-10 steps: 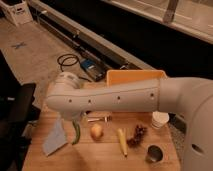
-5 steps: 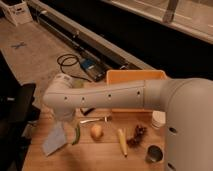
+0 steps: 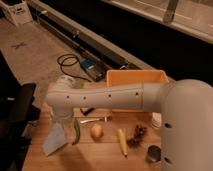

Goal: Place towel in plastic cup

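The towel [image 3: 55,139], a pale grey-blue cloth, lies flat on the wooden table [image 3: 100,155] at the front left. My white arm reaches across from the right, bends at the left and comes down over the towel's upper edge. The gripper [image 3: 64,123] is at the arm's lower end, well above the towel. A pale yellow-green shape behind the arm's bend looks like the plastic cup [image 3: 68,80], mostly hidden by the arm.
A green pod [image 3: 76,131], a yellowish round fruit [image 3: 96,131], a yellow banana-like piece [image 3: 121,141] and dark grapes [image 3: 138,133] lie mid-table. A steel cup [image 3: 153,154] and a white container [image 3: 156,120] stand at the right. An orange bin [image 3: 137,77] is behind the arm.
The arm has shifted only slightly over the table's left side. The towel and the other things have not moved.
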{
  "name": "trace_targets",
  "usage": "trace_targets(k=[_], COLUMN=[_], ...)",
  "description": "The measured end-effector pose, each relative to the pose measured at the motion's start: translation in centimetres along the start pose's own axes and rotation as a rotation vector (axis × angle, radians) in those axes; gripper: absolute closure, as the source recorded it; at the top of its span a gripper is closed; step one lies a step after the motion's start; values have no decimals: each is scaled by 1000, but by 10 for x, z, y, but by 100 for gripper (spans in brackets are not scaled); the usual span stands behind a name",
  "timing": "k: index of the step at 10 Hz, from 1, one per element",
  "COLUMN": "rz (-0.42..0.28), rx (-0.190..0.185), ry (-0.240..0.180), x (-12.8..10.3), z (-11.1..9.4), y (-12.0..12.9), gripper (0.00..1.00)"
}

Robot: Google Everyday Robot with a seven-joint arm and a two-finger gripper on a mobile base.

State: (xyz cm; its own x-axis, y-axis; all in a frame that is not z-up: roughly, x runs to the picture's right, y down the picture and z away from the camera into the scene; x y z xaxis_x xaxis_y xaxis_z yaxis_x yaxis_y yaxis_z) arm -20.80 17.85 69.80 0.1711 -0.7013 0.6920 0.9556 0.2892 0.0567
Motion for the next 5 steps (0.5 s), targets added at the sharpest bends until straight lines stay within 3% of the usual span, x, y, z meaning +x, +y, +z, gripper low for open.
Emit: trace_targets(k=[3, 5], rz=[17, 23], rx=[-3, 19], ry=[-16, -51], x=[2, 7], z=[4, 29], y=[2, -3], gripper=[35, 35])
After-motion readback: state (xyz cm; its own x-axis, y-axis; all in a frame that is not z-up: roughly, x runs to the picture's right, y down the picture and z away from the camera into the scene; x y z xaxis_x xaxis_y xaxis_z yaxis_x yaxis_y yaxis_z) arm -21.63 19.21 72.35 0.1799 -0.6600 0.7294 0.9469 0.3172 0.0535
